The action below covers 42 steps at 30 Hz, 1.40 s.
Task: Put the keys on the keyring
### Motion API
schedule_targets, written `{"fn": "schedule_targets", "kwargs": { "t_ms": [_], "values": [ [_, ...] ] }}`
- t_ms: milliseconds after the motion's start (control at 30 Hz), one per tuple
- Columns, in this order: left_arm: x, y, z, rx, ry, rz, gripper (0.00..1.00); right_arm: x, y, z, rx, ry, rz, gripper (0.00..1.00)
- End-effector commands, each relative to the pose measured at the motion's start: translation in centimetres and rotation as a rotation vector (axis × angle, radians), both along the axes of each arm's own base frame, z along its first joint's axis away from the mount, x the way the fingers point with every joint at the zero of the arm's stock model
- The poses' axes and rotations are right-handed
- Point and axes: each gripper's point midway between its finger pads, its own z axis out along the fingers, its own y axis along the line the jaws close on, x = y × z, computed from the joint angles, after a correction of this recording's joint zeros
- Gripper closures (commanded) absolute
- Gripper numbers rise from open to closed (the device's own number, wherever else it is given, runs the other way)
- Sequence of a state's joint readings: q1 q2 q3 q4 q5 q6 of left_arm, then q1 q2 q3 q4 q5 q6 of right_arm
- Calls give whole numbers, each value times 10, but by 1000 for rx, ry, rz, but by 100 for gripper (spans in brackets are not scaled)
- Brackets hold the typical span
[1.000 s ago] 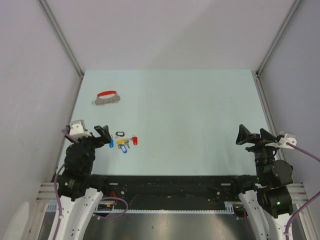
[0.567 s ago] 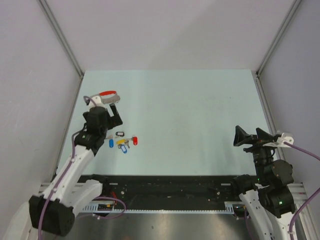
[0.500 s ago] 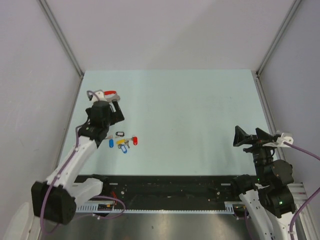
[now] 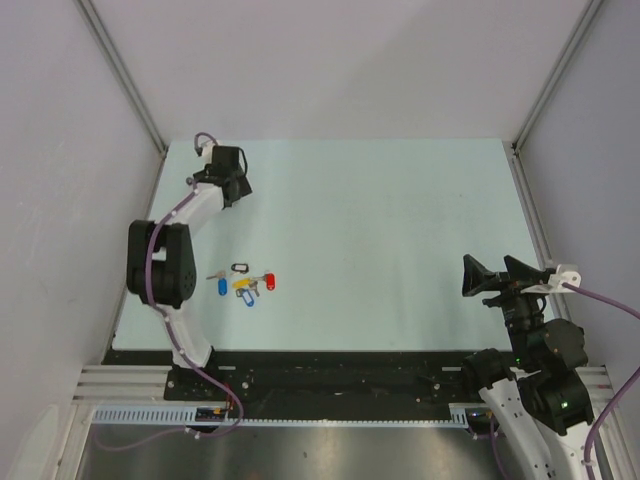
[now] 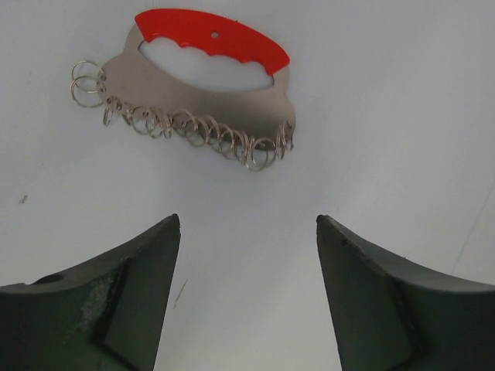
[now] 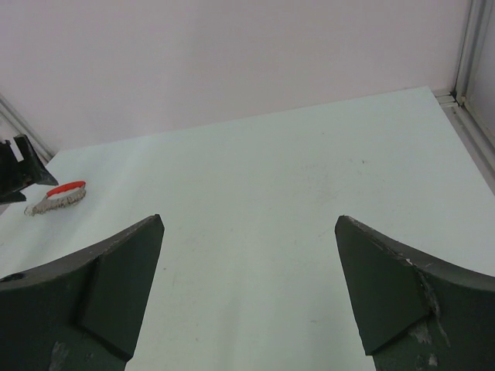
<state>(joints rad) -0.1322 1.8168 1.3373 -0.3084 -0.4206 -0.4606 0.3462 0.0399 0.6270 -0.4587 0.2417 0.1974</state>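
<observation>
The keyring point(image 5: 205, 85) lies flat on the table, a red curved band on one side and a grey metal plate with several wire rings on the other. My left gripper point(image 5: 247, 220) hovers just short of it, jaws open and empty. From the top view the left gripper point(image 4: 228, 172) sits at the far left of the table and the arm hides the keyring. The keys point(image 4: 245, 283), with blue, black, yellow and red heads, lie loose nearer the arm bases. My right gripper point(image 4: 492, 275) stays open and empty at the near right, far from both. The keyring point(image 6: 58, 197) also shows small in the right wrist view.
The pale table point(image 4: 380, 230) is boxed in by grey walls with metal rails point(image 4: 125, 75) at the left and right. The left arm's links point(image 4: 155, 265) rise beside the keys. The black base rail point(image 4: 340, 375) runs along the near edge.
The left arm has swung from beside the keys out to the far left, over the keyring, and its jaws have narrowed a little. The right gripper has drifted slightly left.
</observation>
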Motion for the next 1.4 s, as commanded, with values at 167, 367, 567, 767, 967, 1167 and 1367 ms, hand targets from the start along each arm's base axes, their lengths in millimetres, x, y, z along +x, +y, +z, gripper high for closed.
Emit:
{"fn": "schedule_targets", "kwargs": {
  "t_ms": [167,367,567,767,967,1167,1367],
  "values": [
    [56,23,-28,-44,52,75,48,-2,1,2,-27,-15,13,0],
    [62,27,-51,-123,82,67,59,1,0,2,-34,-16,4,0],
    [66,20,-63,-161,141,10,63,2,-2,2,-39,-15,-11,0],
    [72,14,-70,-179,163,-34,68,2,-6,2,-43,-24,-31,0],
    [69,7,-75,-191,189,-84,93,1,-7,3,-47,-30,-38,1],
    [51,-23,-50,-170,178,-218,100,3,-6,3,-49,-28,-31,1],
    [27,-100,-22,-122,145,-433,100,7,11,4,-33,-7,54,0]
  ]
}}
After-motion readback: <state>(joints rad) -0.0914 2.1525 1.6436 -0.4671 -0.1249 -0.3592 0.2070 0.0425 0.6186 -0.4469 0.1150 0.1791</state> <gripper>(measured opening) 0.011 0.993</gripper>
